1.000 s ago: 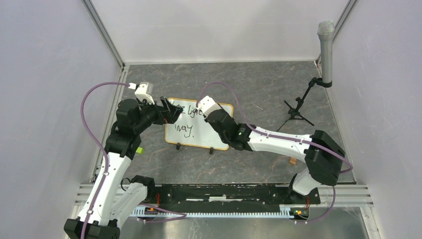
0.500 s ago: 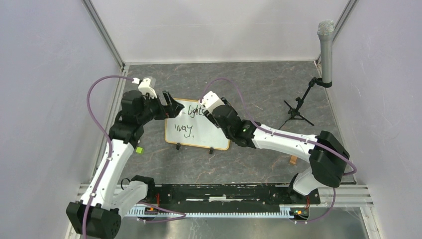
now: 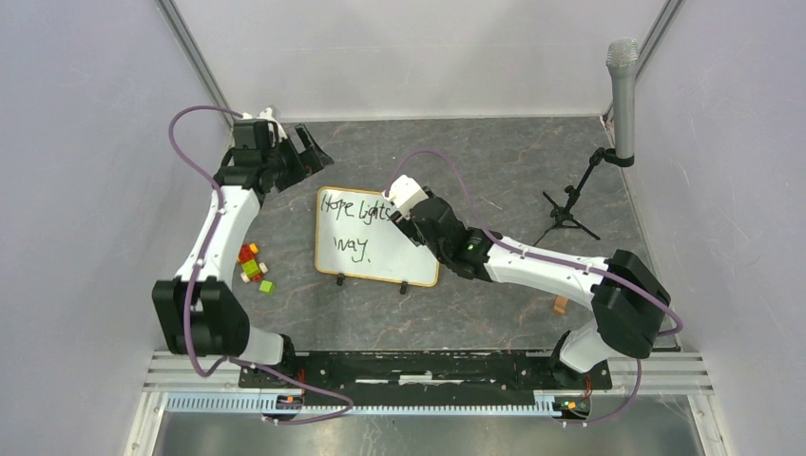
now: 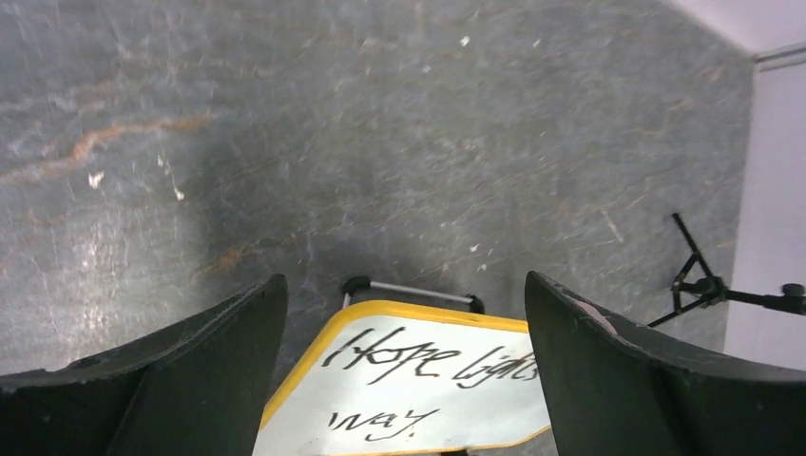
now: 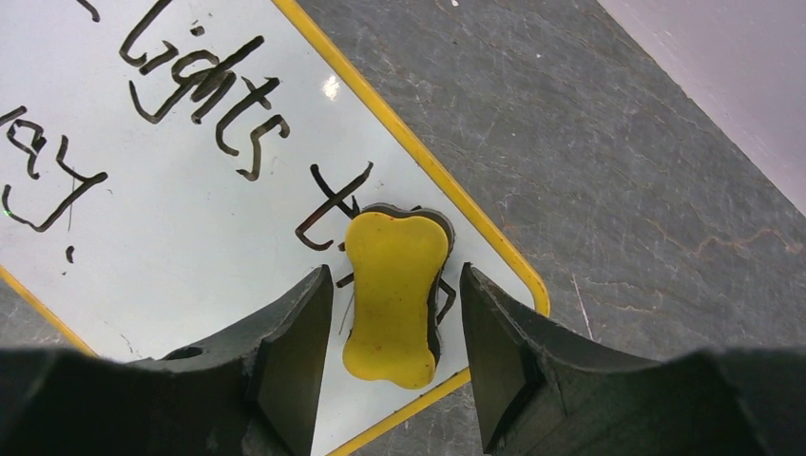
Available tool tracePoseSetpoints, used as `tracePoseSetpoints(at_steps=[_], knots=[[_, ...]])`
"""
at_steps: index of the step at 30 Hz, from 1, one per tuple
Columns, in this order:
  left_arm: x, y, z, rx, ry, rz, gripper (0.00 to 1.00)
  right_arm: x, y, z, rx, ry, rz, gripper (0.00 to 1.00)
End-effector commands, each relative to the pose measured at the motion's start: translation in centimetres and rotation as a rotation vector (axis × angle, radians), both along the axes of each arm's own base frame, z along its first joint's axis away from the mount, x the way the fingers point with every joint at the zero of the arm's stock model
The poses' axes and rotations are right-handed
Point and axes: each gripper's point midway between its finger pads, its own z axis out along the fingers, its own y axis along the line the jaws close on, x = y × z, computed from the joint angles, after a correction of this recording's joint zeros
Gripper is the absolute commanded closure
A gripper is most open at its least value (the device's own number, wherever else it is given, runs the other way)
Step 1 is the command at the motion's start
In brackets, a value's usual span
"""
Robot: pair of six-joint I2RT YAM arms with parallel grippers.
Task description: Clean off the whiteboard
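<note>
- Right wrist view: the small white rectangular whiteboard (image 5: 171, 237) with its yellow-orange frame stands in front of the right gripper (image 5: 394, 283). The jaws are parted around a yellow bone-shaped eraser (image 5: 394, 318) that rests on the board's corner.
- Top external view: the board stands propped up, leaning back, on the grey stone-patterned table (image 3: 513, 161). Its long axis runs left-right, slightly skewed, with the handwriting upright toward the arms' bases.
- The left gripper (image 4: 404, 283) hangs past the far-left corner with its jaws spread wide.

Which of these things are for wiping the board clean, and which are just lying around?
For the job:
- the whiteboard, its writing not yet wiped
- the yellow eraser on it
- the right end effector, open on either side of the eraser

Just lying about:
- the microphone on its stand
- the coloured blocks
- the small wooden piece
</note>
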Motion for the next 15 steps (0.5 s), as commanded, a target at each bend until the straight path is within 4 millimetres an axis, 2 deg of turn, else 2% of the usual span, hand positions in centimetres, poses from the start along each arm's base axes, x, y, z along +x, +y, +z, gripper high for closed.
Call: tracePoseSetpoints(at_steps=[1,5,11,15], knots=[[0.2,-0.1,-1.1,0.025,0.028,-0.053,0.03,0.1,1.1,2.0,0.045,-0.014,0.038,0.42],[-0.1,0.3,-2.9,0.035,0.060,-0.046,0.07,0.2,1.2,1.8,0.038,-0.013,0.037,0.45],[-0.5,-0.8,-3.5,-0.025,0.073,-0.081,0.18,0.4,1.3,1.3,0.009,-0.015,0.033,0.50],[-0.6,-1.1,-4.3,-0.046,0.097,-0.090,0.23,0.3,1.5,1.0,0.011,-0.006,0.029,0.57]])
